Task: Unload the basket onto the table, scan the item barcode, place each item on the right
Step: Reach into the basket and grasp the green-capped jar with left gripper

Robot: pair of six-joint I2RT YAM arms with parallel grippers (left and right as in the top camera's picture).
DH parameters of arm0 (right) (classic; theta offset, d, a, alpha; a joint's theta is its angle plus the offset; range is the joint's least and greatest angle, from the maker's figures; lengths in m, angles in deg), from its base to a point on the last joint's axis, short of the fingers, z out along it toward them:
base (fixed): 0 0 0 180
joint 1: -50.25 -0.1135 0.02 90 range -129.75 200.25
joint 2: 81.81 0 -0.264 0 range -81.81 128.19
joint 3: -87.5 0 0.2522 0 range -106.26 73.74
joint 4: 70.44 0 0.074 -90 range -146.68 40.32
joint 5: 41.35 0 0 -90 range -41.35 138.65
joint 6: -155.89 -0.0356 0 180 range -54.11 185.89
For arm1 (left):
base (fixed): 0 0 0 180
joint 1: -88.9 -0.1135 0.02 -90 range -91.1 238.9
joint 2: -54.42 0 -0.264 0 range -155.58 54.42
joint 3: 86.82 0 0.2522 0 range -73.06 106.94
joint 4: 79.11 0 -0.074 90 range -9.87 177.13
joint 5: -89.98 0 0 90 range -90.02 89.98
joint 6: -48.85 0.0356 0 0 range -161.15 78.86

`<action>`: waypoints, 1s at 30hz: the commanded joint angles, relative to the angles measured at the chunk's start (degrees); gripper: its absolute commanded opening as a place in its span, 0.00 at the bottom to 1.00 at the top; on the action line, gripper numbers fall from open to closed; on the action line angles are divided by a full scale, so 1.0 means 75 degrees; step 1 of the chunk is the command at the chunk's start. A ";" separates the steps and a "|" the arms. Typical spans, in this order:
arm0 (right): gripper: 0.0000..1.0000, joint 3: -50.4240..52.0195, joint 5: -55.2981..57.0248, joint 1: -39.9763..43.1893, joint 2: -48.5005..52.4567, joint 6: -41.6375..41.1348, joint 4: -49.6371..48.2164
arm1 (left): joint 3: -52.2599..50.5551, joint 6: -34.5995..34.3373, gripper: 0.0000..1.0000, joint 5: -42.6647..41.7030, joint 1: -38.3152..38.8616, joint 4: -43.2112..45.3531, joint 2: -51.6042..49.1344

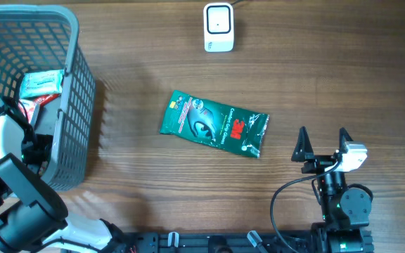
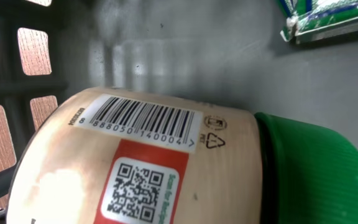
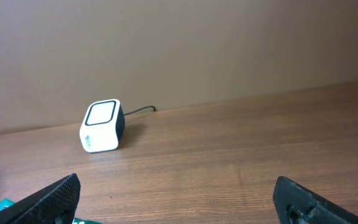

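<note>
Wood-grain tabletop [image 1: 153, 200], plain brown wall [image 3: 229, 43]; "3M" on flat green packet [image 1: 214, 124], barcode [image 2: 138, 121] and QR code [image 2: 140, 190] on bottle [image 2: 73, 168] in basket [image 1: 76, 105]; right tool [image 1: 323, 132] wide, left tool [image 1: 30, 140] impossible to tell.

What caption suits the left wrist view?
Inside the grey basket, a tan bottle with a green cap shows its barcode and QR code.

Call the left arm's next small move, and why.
Probably ease the jaws shut on the bottle: it fills the left wrist view, lying in the basket with barcode facing the camera, so it seems within grasp.
</note>
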 commanded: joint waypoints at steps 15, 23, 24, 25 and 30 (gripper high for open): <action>1.00 0.0009 -0.0067 -0.0044 -0.0038 0.0093 -0.0032 | 0.3308 0.0236 1.00 -0.0906 -0.0050 -0.2037 0.0935; 1.00 0.0009 -0.0067 -0.0044 -0.0041 0.0093 -0.0032 | 0.1667 0.0251 1.00 -0.0903 -0.0050 -0.2025 0.0909; 1.00 0.0009 -0.0067 -0.0044 -0.0041 0.0096 -0.0032 | 0.1478 0.0306 1.00 -0.0903 -0.0050 -0.1915 0.0909; 1.00 0.0009 -0.0067 -0.0044 -0.0041 0.0096 -0.0032 | 0.1300 0.0446 1.00 -0.0903 -0.0050 -0.1734 0.0909; 1.00 0.0009 -0.0067 -0.0044 -0.0038 0.0096 -0.0032 | 0.0638 0.0612 1.00 -0.0898 -0.0052 -0.0962 0.0901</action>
